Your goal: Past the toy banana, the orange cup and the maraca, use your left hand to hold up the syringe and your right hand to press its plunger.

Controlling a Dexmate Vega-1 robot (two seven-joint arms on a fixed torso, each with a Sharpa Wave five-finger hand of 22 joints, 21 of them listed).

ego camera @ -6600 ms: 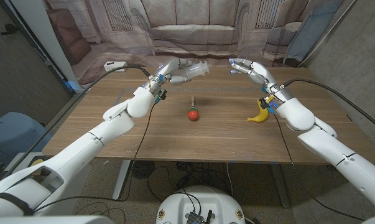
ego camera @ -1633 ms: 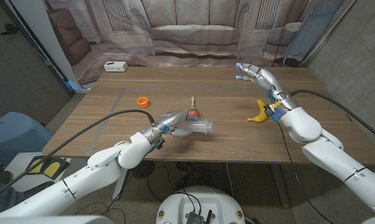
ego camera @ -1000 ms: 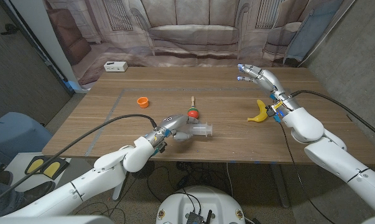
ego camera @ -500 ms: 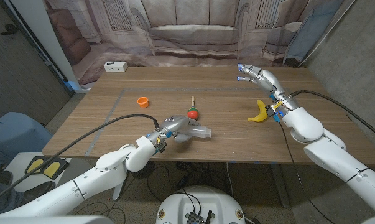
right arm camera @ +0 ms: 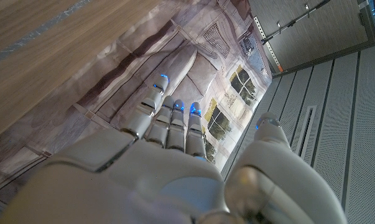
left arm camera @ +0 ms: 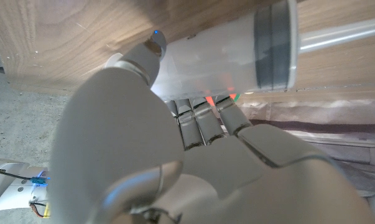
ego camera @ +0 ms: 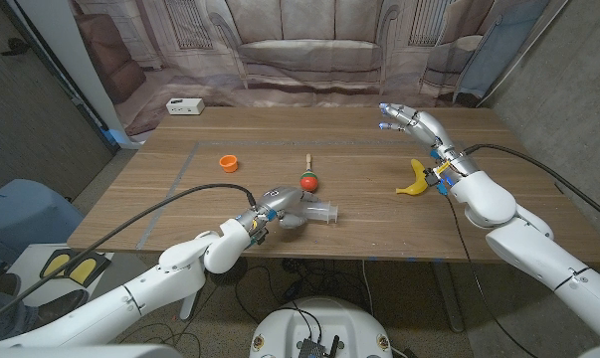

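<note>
1. While my left hand (ego camera: pixel 280 205) grips the syringe (ego camera: pixel 317 210) low at the desk's (ego camera: pixel 359 229) near edge, its plunger points right.
2. My right hand (ego camera: pixel 411 121) hovers empty, fingers spread, beyond the toy banana (ego camera: pixel 413 179).
3. Maraca (ego camera: pixel 307 177) and orange cup (ego camera: pixel 228 161) sit mid-desk.

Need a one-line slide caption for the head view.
Left hand grips syringe near table's front edge; right hand open beyond toy banana.
</note>
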